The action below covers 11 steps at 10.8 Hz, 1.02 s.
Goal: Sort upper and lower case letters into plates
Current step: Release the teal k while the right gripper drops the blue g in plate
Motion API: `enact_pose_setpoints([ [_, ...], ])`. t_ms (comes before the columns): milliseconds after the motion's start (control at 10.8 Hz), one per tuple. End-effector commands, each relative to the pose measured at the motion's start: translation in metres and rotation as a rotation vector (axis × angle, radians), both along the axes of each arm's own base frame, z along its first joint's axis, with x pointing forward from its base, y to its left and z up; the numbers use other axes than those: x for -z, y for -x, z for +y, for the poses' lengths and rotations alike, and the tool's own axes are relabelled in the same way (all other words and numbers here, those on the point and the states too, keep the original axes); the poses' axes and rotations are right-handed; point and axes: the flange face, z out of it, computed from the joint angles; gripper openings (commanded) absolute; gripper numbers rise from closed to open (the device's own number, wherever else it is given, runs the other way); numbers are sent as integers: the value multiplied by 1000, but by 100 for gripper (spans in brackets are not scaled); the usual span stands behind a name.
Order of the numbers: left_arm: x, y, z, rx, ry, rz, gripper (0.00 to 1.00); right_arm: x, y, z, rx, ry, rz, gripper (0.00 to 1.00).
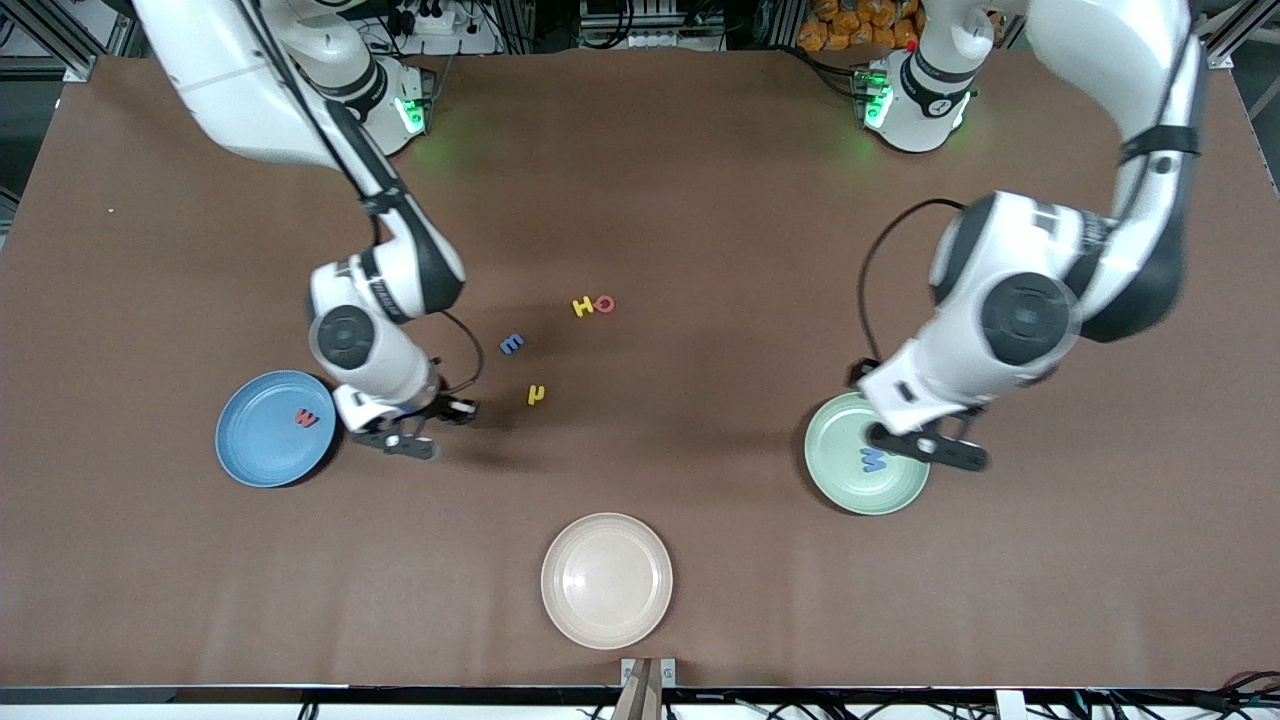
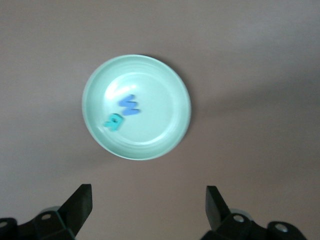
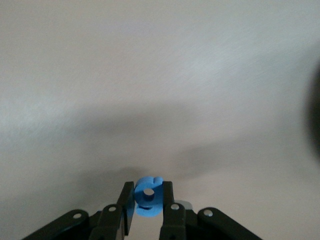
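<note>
Front view shows a brown bench (image 1: pixel 700 200) with three plates. The blue plate (image 1: pixel 262 445) lies toward the right arm's end and carries a red letter (image 1: pixel 306 417). The pale green plate (image 1: pixel 850 490) lies toward the left arm's end; a blue letter (image 1: pixel 873 460) lies in it, and the left wrist view shows a teal letter (image 2: pixel 114 121) just beside that blue one. The cream plate (image 1: pixel 606 580) lies between them, nearer to the front camera.

Four letters lie loose on the bench, farther from the camera than all the plates: a yellow letter (image 1: pixel 583 306) touching a red ring letter (image 1: pixel 604 304), a blue letter E (image 1: pixel 511 344), and a second yellow letter (image 1: pixel 537 395) nearer to the camera than the E.

The right tool (image 1: pixel 410 437) is over the bench just beside the blue plate. In the right wrist view its fingers (image 3: pixel 168 200) are clamped on a small blue letter (image 3: pixel 148 197).

The left tool (image 1: pixel 930 448) hangs over the edge of the green plate and its body covers part of the rim. Its fingers (image 2: pixel 80 202) stand wide apart and hold nothing.
</note>
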Motion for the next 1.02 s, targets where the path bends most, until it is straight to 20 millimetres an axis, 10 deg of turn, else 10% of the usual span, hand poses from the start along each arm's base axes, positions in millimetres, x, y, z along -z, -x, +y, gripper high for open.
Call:
enact_pose_setpoints([
  [0, 1, 34, -57, -42, -11, 3, 100, -28, -11, -65, 21, 35, 20, 0],
  [464, 15, 115, -190, 134, 53, -9, 100, -1, -22, -198, 45, 267, 49, 5],
  [649, 34, 149, -238, 232, 106, -16, 100, -1, -22, -200, 59, 267, 53, 100],
  [928, 79, 202, -290, 357, 108, -28, 100, -3, -22, -185, 50, 257, 52, 100],
])
